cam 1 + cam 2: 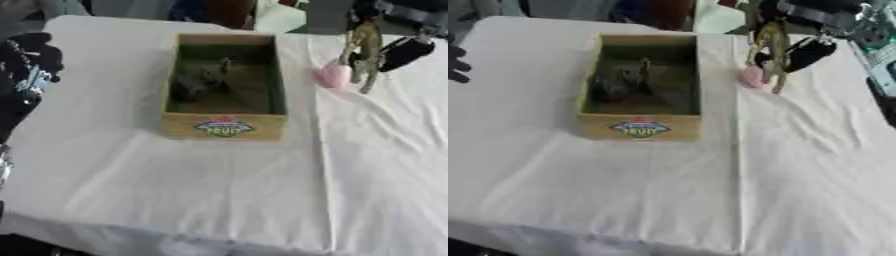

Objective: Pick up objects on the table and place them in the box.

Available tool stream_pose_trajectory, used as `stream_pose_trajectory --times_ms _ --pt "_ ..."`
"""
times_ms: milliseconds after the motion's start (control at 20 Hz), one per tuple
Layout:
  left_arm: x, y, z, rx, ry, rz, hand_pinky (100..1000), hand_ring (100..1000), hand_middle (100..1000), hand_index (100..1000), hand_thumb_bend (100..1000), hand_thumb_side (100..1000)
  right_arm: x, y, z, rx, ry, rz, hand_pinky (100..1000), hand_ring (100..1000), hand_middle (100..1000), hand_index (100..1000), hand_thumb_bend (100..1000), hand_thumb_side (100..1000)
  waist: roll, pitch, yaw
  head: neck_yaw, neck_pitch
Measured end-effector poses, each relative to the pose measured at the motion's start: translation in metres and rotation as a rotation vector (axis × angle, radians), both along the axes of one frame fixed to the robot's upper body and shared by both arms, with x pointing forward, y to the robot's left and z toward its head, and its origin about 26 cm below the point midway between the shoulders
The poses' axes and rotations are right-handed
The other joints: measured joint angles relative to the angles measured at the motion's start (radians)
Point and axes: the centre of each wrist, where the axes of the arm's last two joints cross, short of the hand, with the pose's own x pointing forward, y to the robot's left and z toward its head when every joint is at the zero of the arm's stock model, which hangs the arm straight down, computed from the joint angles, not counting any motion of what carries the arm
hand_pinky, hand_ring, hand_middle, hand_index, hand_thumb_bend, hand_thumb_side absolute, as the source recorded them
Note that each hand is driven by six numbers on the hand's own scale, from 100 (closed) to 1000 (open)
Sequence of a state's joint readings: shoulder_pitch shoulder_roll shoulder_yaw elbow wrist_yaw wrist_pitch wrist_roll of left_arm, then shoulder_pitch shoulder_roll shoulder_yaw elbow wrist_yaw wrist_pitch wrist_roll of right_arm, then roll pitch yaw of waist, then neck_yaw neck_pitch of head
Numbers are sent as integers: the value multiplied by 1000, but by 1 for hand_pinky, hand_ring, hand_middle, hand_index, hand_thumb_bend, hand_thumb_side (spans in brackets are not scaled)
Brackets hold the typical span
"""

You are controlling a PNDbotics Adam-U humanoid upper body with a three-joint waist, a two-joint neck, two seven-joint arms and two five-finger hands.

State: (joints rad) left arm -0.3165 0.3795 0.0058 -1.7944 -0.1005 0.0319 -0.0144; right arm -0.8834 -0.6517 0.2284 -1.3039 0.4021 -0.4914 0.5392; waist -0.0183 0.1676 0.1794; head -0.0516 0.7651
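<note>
Box [224, 125] sits on the white cloth [219, 190] at about twelve o'clock, open, with a dark grey thing [199, 82] lying inside and a bright label on its near wall. Right hand [372, 52] hangs at two o'clock, just right of the box, fingers curled above a pink object [333, 75] on the cloth. Left hand [31, 65] shows at nine o'clock, its fingers too dark to tell wide from narrow; the right eye catches only its fingertips, yet more of the right arm.
</note>
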Motion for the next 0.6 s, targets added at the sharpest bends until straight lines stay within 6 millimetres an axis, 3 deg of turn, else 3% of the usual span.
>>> stream_pose_trajectory --times_ms 350,600 --pt "1 -7 6 6 -16 -39 580 606 630 796 543 705 18 31 14 35 -28 43 352 392 423 500 218 117 -11 -1 65 -30 0" --pt "2 -16 12 -9 -36 -76 581 599 630 796 547 705 32 45 5 45 -10 23 349 390 422 501 212 113 -14 0 115 -58 0"
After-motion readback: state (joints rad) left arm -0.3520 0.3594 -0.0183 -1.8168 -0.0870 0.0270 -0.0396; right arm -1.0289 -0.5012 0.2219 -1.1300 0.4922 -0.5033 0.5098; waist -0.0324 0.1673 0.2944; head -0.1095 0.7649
